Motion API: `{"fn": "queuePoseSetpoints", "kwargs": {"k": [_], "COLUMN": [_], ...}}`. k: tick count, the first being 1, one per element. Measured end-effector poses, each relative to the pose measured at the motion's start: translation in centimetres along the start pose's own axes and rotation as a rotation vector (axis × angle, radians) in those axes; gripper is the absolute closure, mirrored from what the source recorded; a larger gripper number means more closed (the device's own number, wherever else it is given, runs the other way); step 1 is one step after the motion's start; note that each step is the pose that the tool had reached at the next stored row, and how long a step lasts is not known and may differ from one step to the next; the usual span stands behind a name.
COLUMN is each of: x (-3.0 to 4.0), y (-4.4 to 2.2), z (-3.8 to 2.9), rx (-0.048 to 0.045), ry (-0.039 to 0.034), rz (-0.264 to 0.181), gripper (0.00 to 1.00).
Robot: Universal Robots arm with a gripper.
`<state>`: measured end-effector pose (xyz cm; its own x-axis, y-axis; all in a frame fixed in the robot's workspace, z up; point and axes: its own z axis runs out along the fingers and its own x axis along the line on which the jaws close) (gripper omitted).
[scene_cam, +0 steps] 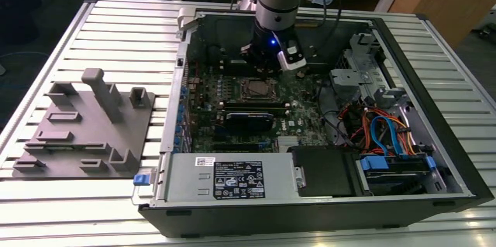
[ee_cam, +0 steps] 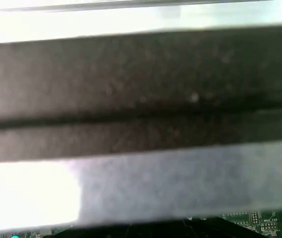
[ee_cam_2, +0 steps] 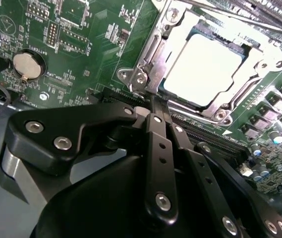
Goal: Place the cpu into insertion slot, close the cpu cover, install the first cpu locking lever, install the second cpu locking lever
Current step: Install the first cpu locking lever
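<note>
In the second wrist view the cpu (ee_cam_2: pixel 202 69) lies flat in the insertion slot (ee_cam_2: pixel 230 49), its silvery top showing through the window of the cpu cover (ee_cam_2: pixel 153 52). The cover lies down flat around it. My gripper (ee_cam_2: pixel 153 101) is shut with nothing between its black fingers (ee_cam_2: pixel 158 144). Their tips rest against the silvery metal tab at the socket's corner (ee_cam_2: pixel 141 78). In the exterior view the arm (scene_cam: pixel 277 9) reaches down into the open computer case, just behind the socket (scene_cam: pixel 254 88) on the green board.
A coin battery (ee_cam_2: pixel 27 64) and black memory slots (ee_cam_2: pixel 215 136) flank the socket. The exterior view shows a grey fixture tray (scene_cam: pixel 85 131) at its left, the power supply (scene_cam: pixel 225 178), a black drive box (scene_cam: pixel 329 171) and cable bundles (scene_cam: pixel 387 131) inside the case walls.
</note>
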<state>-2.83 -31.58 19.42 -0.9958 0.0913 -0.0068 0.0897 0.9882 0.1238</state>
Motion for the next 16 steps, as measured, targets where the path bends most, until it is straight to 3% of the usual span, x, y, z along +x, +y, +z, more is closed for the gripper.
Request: {"fn": "queuePoseSetpoints", "kwargs": {"k": [11,16], "x": [0.00,-0.02], "y": [0.08,-0.15], "z": [-0.73,-0.76], "rx": [-0.0017,0.0063], "ry": [0.0005,-0.0001], "rz": [0.000,0.000], "gripper": [0.90,0.90]}}
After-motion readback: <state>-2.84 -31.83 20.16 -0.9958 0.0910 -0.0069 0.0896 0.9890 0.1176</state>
